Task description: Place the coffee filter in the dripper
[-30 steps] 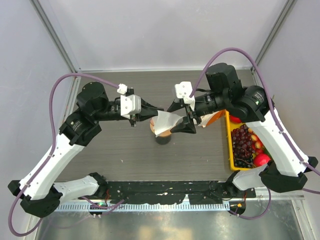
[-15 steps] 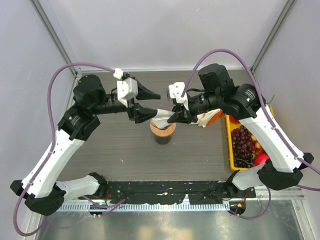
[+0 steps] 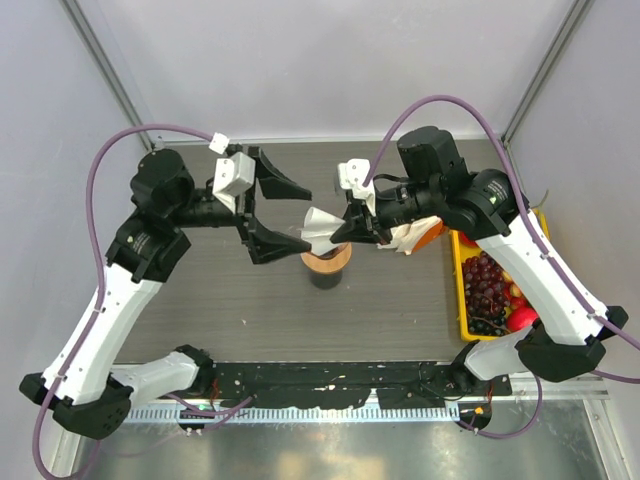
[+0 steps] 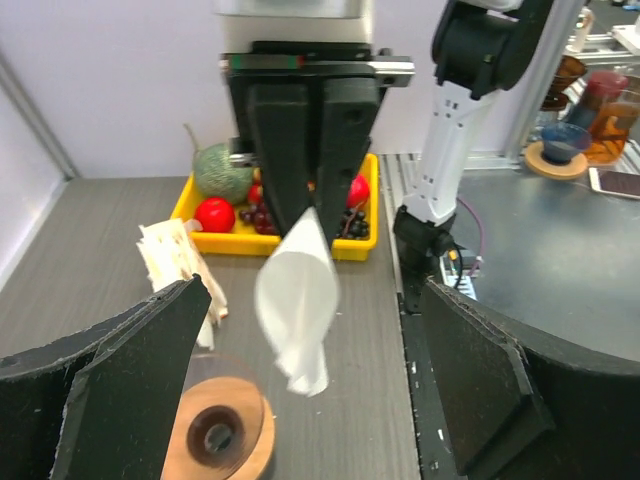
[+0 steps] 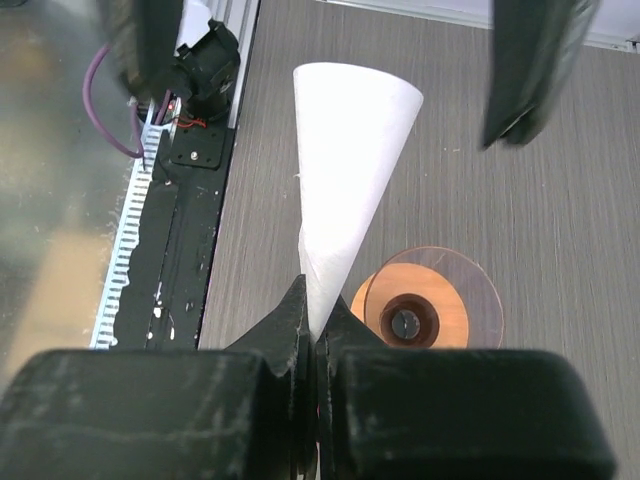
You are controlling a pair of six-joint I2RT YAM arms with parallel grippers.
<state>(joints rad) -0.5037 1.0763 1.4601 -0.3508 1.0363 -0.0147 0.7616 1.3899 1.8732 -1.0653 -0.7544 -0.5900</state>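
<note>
The coffee filter point(image 3: 318, 228) is a white paper cone hanging in the air just above the dripper point(image 3: 326, 262). My right gripper point(image 3: 338, 233) is shut on its narrow end point(image 5: 318, 325), and the wide end point(image 5: 350, 170) points toward the left arm. The dripper point(image 5: 425, 310) stands on the table with its tan wooden ring and dark centre showing, nothing inside it. My left gripper point(image 3: 300, 218) is wide open, its fingers either side of the filter point(image 4: 298, 295) without touching it. The dripper point(image 4: 220, 435) lies below and left of the filter in the left wrist view.
A yellow fruit tray point(image 3: 462, 290) with grapes and red fruit sits at the right edge. A ruffled bunch of paper filters point(image 3: 415, 237) lies between the tray and the dripper, under the right arm. The arms' base rail runs along the near edge.
The left gripper opened, let go of the filter and drew back to the left. The right gripper shut on the filter's narrow end and now holds it alone.
</note>
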